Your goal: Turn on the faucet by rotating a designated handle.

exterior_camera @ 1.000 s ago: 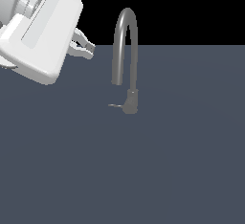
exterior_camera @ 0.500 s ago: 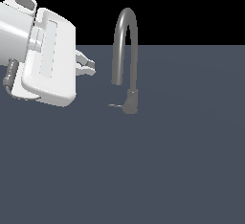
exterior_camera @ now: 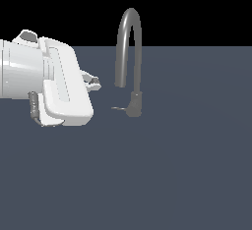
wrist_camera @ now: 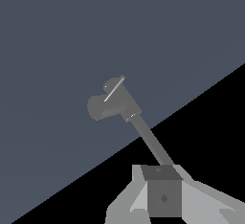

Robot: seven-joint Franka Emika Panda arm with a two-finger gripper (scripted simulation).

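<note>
**Arm hanging beside the faucet, handle untouched**

The faucet (exterior_camera: 130, 52) is standing upright on the dark grey tabletop (exterior_camera: 187, 165), slightly to the exterior view's right of centre. Its arched spout is rising high and curving over toward the exterior view's left, ending above the tabletop. At the foot is sitting a short, thicker base, and the handle (exterior_camera: 118, 109) is sticking out sideways from that base toward the exterior view's left as a thin grey rod.

The white arm is filling the exterior view's left side, with the gripper (exterior_camera: 91, 81) pointing toward the faucet. Its tip is lying near the spout's lower end, apart from it, and above the handle without touching it. From the wrist view the faucet (wrist_camera: 115, 104) is appearing foreshortened, the handle (wrist_camera: 115, 88) showing as a pale thin line across the base, and the gripper (wrist_camera: 162, 196) is occupying the near edge of the picture.

How far the jaws are standing apart cannot be told from either view; nothing is showing between them.
</note>
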